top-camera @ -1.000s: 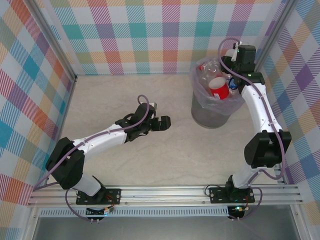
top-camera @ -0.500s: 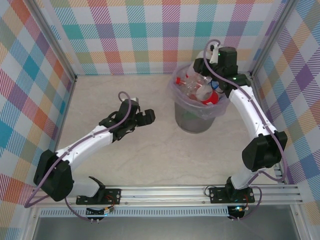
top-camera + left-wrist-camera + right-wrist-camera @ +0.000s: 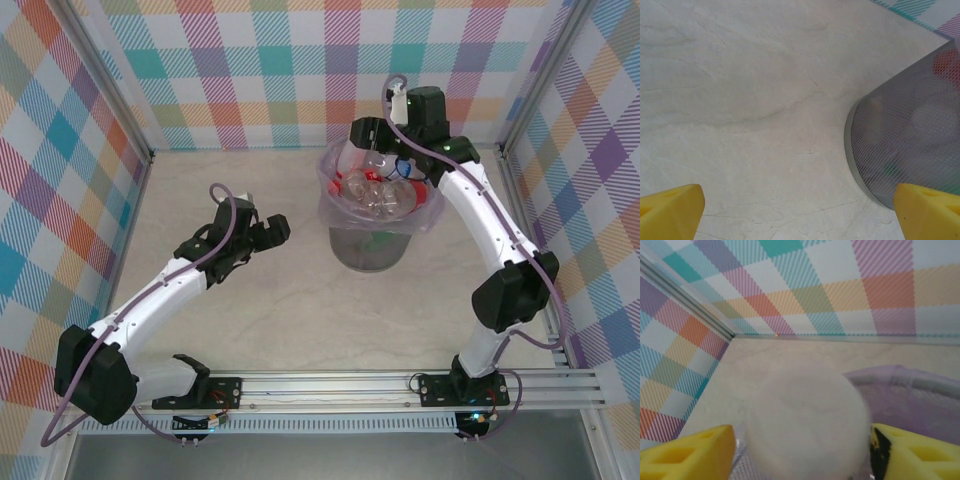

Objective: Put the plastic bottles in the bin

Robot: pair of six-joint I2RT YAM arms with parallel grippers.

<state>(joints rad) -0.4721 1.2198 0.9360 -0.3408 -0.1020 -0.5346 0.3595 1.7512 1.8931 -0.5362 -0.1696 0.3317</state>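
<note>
The bin (image 3: 365,250), a grey mesh bucket with a lilac bag, stands at the back centre-right. Several plastic bottles (image 3: 385,195) with red caps and labels lie piled inside. My right gripper (image 3: 372,135) hangs at the bin's far rim. In the right wrist view it (image 3: 802,450) is open, with a blurred pale round thing (image 3: 805,420) between the yellow fingers and the lilac rim (image 3: 910,385) to the right. I cannot tell if the fingers touch it. My left gripper (image 3: 270,232) is open over bare table, left of the bin. Its wrist view shows the mesh wall (image 3: 900,145).
Checkered walls close the table at the back and on both sides. A metal corner post (image 3: 685,295) stands at the back left. Pale marble tabletop (image 3: 750,100) lies between the left gripper and the bin.
The bin has slid left together with the right gripper at its rim. The right jaws have opened wider. The left arm has drawn back to the left, still open.
</note>
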